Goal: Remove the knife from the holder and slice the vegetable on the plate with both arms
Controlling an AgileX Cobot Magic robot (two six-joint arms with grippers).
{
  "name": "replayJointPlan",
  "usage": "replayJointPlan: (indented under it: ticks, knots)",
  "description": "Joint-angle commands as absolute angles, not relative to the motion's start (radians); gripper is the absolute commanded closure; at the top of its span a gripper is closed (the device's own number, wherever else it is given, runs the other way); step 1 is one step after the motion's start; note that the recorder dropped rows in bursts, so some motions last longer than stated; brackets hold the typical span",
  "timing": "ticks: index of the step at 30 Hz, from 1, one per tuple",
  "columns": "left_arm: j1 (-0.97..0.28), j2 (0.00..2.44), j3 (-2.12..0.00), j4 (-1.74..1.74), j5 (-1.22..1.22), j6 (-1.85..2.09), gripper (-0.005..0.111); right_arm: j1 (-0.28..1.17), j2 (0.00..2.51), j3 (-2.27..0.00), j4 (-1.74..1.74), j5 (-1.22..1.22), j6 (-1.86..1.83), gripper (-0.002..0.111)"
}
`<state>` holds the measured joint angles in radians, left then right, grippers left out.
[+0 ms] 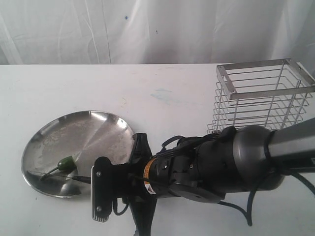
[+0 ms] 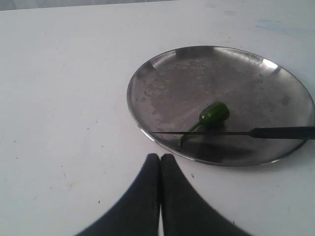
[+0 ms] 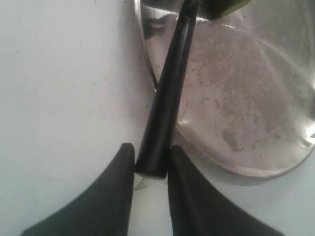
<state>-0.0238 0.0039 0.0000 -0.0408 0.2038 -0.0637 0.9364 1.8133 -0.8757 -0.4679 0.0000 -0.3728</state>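
Observation:
The plate (image 1: 83, 132) sits at the table's left with the vegetable (image 1: 66, 163), a small green chili, near its front rim. In the right wrist view my right gripper (image 3: 150, 160) is shut on the end of the knife's black handle (image 3: 170, 93), which reaches over the plate (image 3: 236, 108). Seen from the left wrist, the knife's thin blade (image 2: 206, 132) lies level across the chili's stem, beside the chili (image 2: 214, 113). My left gripper (image 2: 160, 158) is shut with nothing in it, held above the table well off from the plate. The holder (image 1: 263, 96) stands at the back right.
My right arm (image 1: 197, 167) stretches from the right edge across the front of the table toward the plate, hiding the table under it. A white backdrop hangs behind the table. A faint bluish smudge (image 1: 162, 94) marks the tabletop.

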Motion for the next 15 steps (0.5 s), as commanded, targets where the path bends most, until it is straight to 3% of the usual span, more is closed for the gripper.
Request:
replayJointPlan:
  ticks: [1,9,15]
  knots:
    - [-0.023,0.000,0.000,-0.047,0.202,-0.062,0.107,0.936,1.815,-0.887,-0.464,0.006,-0.284,0.092]
    - [-0.023,0.000,0.000,-0.047,0.202,-0.062,0.107,0.936,1.815,-0.887,-0.460,0.031,-0.268,0.058]
    - [-0.023,0.000,0.000,-0.047,0.202,-0.062,0.107,0.936,1.798,-0.887,-0.460,0.051,-0.180,0.053]
